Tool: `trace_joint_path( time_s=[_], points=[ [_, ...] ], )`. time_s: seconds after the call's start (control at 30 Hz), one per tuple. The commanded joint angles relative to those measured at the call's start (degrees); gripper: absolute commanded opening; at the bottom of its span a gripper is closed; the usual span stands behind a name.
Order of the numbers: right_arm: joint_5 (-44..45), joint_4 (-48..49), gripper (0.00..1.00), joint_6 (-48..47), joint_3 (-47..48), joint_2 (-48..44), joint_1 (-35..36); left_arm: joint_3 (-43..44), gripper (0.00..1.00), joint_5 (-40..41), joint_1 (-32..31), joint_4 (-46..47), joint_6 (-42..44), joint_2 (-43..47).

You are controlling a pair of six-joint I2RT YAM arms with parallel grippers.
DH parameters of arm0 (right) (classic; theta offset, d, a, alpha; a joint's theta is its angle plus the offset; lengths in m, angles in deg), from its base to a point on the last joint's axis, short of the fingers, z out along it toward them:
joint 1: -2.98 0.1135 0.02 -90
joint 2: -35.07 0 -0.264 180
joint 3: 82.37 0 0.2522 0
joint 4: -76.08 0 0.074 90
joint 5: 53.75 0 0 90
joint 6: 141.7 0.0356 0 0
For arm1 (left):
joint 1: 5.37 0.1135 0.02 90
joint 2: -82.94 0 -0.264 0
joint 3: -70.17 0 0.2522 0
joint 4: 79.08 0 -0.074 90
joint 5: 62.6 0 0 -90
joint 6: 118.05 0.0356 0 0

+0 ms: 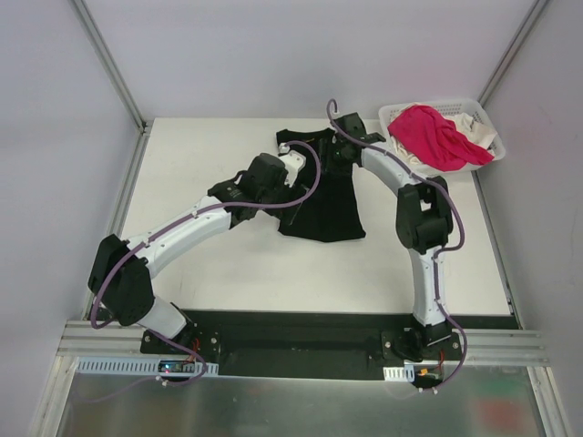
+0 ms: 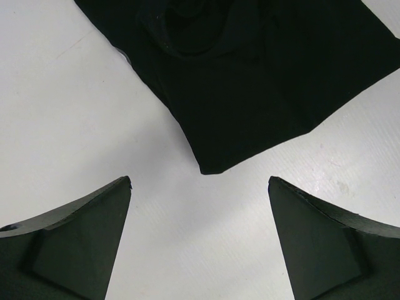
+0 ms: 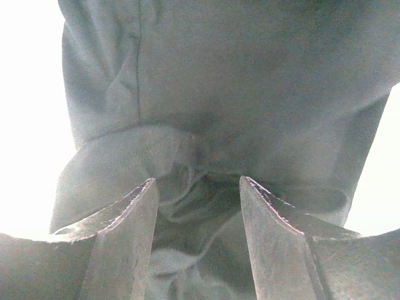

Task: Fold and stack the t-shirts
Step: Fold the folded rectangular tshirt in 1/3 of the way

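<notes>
Black t-shirt (image 1: 323,196) flat on the white table (image 1: 228,264), back centre, with the left gripper at its near left part and the right gripper over its middle.
Cloth matt, soft and limp. It lies as a long dark panel with a fairly straight near hem, and the far end is rumpled under the right arm. Left gripper (image 2: 200,181): dark wedge-shaped fingers spread wide, holding nothing, bare tabletop between them, a pointed shirt corner just ahead. Right gripper (image 3: 197,181): fingers parted, set down among bunched folds; the cloth between them is slack, not pinched. The right arm crosses the shirt's far right part and hides it from above. White plastic lattice basket (image 1: 393,115) at the back right holds a crumpled bright pink t-shirt (image 1: 435,135) and a white t-shirt (image 1: 476,135) beside it.
</notes>
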Motion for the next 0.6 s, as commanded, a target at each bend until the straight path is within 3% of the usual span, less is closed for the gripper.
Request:
trace_joint_path(
  time_s=[0.0, 0.27, 0.57],
  points=[
    [1.8, -1.4, 0.57, -2.0, -1.7, -9.1, -0.9, 2.5, 0.90, 0.0, 0.4, 1.4, 0.5, -2.1],
    [0.6, 2.6, 0.54, -1.0, -14.0, -16.6, -1.9, 4.6, 0.91, -1.5, 0.7, 1.2, 0.5, -4.7],
    [-0.1, 5.1, 0.54, 0.6, -16.3, -15.2, -1.4, 6.2, 0.90, -4.9, 0.7, 1.2, 0.5, -6.2]
  ],
)
